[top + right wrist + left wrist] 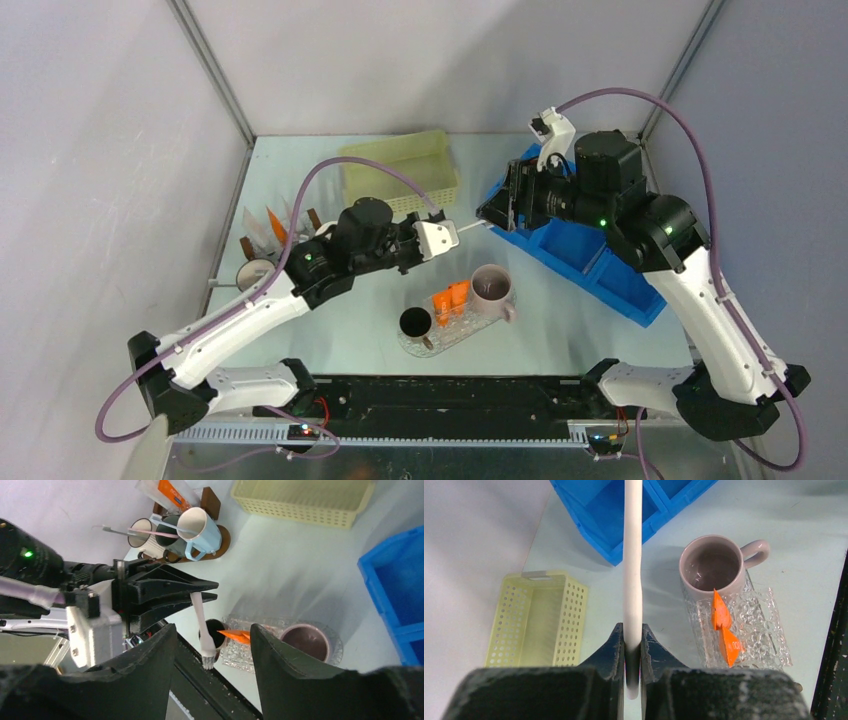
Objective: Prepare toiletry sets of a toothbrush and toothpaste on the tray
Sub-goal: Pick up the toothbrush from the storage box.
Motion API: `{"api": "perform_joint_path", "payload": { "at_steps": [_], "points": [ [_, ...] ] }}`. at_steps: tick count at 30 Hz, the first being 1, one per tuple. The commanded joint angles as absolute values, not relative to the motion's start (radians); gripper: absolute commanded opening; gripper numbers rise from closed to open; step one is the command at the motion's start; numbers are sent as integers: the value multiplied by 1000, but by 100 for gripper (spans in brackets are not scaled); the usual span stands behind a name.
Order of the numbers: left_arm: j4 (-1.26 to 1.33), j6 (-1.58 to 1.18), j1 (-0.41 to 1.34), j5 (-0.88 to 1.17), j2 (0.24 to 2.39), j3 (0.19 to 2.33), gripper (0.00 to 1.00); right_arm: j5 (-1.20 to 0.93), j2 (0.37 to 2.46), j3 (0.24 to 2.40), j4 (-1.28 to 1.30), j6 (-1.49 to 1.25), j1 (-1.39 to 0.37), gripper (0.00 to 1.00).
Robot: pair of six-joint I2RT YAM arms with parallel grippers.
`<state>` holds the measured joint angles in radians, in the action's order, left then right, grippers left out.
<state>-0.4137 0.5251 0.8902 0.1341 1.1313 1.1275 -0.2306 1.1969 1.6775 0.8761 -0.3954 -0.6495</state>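
A slim white plastic toothbrush [632, 555] hangs in the air over the table. The fingers of the left gripper [633, 652] are pressed together on its handle. It lies roughly level, with its bristle head pointing toward the right gripper [212, 640]. That gripper's jaws stand well apart, and in the right wrist view the head shows between them, touching neither finger as far as that view tells.

Near the toothbrush and below it sits a clear dimpled glass tray [769, 630]. Two small flat orange tubes [724, 627] lie on the tray, touching each other. They are between a black mug [415, 322] at one end and a mauve ceramic mug [713, 565] at the other.

Farther back stands one pale yellow perforated plastic basket [405, 172]. Beside it, one blue plastic bin [585, 258] with compartments lies under the right arm.

At the table's left edge a round brown stand [222, 540] carries three more mugs: a white mug [139, 534], a dark mug [167, 530] and a light blue mug [202, 527]. A pale pink toothbrush, a greyish toothbrush and a pale blue toothbrush rest across their rims. Upright tubes [170, 492] stand behind the stand, at least one of them with an orange panel, though their number is unclear.

In all there are four toothbrushes, five mugs and two orange tubes on the tray.
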Motion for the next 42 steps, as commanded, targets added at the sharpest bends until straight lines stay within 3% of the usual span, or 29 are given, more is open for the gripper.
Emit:
{"api": "perform_joint_path", "payload": {
  "at_steps": [1, 19, 25, 27, 30, 36, 42],
  "points": [
    [-371, 550, 903, 145, 1131, 1167, 0, -271, 1210, 1725, 953, -449, -622, 55],
    [-321, 544, 916, 175, 1164, 1169, 0, -362, 1221, 1692, 968, -502, -603, 27],
    [-294, 543, 918, 161, 1149, 1139, 3, -349, 1190, 1656, 968, -516, -597, 0],
    [-281, 539, 918, 151, 1139, 1123, 12, -346, 1172, 1637, 967, -518, -591, 0],
    [-258, 526, 918, 139, 1121, 1097, 38, -333, 1129, 1602, 961, -522, -586, 0],
    [-202, 481, 918, 91, 1066, 1047, 74, -314, 1016, 1517, 965, -512, -571, 0],
    [-138, 414, 917, 27, 991, 984, 92, -259, 888, 1420, 1011, -480, -565, 0]
  ]
}}
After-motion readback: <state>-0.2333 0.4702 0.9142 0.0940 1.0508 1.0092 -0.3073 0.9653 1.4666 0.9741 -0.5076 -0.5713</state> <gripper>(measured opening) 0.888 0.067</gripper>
